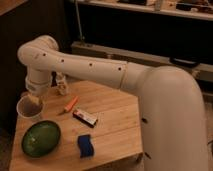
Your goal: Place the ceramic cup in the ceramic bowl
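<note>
The white ceramic cup (29,108) hangs in my gripper (33,102) above the left edge of the wooden table, tilted a little. The gripper is shut on the cup's rim at the end of my white arm, which reaches in from the right. The dark-green ceramic bowl (42,138) sits on the table's front left corner, just below and slightly right of the cup. The cup is apart from the bowl, still above it.
On the wooden table (115,125) lie an orange carrot-like item (70,104), a small dark box with a red and white label (85,117) and a blue sponge (85,145). A small clear bottle (61,84) stands at the back left. A dark shelf runs behind.
</note>
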Robot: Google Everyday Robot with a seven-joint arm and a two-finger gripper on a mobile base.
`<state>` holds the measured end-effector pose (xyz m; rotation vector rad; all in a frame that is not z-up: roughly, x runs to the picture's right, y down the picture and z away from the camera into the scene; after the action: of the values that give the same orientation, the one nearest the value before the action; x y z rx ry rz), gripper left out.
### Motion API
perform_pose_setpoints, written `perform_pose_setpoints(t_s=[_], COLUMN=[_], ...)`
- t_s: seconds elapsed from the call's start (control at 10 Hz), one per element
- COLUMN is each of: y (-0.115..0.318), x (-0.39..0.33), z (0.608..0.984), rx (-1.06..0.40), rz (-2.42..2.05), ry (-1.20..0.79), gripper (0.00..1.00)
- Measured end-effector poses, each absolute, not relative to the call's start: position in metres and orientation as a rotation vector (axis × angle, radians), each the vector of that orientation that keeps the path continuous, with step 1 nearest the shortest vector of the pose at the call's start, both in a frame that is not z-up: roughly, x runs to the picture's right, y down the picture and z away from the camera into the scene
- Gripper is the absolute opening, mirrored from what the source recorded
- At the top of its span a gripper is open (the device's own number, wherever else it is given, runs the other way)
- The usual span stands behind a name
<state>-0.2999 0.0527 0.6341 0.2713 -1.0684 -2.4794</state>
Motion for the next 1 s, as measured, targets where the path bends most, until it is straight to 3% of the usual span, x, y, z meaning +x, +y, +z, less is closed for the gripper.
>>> perform_pose_setpoints(t_s=[0.6,1.0], y=[0.091,0.121], x=[-0.327,-0.334], z=[0.673,0.704], rx=[0.119,0.108], rz=[-2.529,-2.5], ry=[-1.11,-1.203], gripper=[0.0,0.0])
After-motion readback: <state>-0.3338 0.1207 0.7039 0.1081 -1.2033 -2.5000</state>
